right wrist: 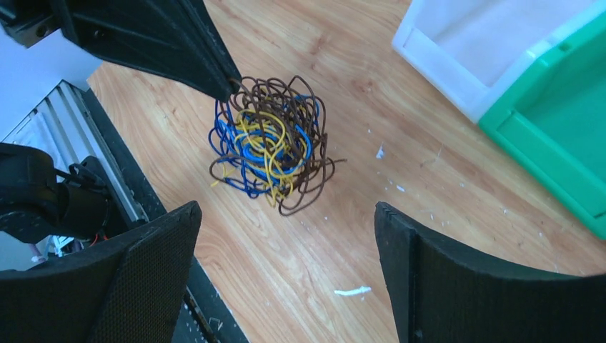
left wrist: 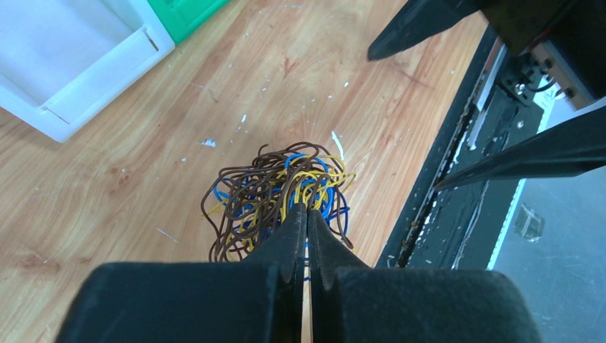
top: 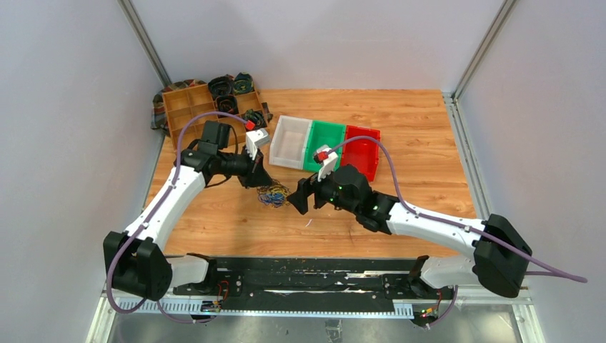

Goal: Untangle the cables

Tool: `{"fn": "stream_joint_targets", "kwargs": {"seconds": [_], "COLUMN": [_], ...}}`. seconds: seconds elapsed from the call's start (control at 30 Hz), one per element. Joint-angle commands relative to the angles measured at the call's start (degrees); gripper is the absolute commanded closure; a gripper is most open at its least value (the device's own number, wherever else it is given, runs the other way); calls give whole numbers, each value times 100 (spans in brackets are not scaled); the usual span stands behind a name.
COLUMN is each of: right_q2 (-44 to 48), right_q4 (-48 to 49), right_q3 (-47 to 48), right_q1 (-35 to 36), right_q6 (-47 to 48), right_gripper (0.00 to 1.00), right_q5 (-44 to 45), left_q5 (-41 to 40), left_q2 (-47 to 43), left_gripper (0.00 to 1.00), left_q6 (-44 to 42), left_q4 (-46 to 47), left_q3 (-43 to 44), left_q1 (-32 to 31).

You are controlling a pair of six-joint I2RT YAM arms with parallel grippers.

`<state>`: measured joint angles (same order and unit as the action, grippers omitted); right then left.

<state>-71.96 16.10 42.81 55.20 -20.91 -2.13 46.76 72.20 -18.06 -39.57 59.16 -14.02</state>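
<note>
Cables seemingly pinched between shut left jaws

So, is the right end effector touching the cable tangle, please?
Apart: the right wrist view shows bare table between the open right end effector and the cable tangle.

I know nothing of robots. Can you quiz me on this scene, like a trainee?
1. True or false: the right gripper is shut.
2. What is the left gripper shut on? A the tangle B a bin C nothing
3. Fill in: between the white bin and red bin sits the ___ bin.
Key: 1 false; 2 A; 3 green bin.
</note>
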Motion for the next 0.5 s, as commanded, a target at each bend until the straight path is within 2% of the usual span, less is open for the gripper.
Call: {"fn": "stream_joint_targets", "kwargs": {"seconds": [0.0,0.47], "right_q2": [-293,-1136], "right_q4": [496,895], "right_q3": [382,1056], "right_q1": [231,311], "right_q6": [258,199], "right_gripper": [10,15], "right_q5": [443,793], "left_q5": [218,592], "left_q2": [-321,-823], "left_gripper": [99,99], "left_q6": [488,951], "left_q4": [-46,-61], "left_q3": [206,182], "left_q1": [-57,-87]}}
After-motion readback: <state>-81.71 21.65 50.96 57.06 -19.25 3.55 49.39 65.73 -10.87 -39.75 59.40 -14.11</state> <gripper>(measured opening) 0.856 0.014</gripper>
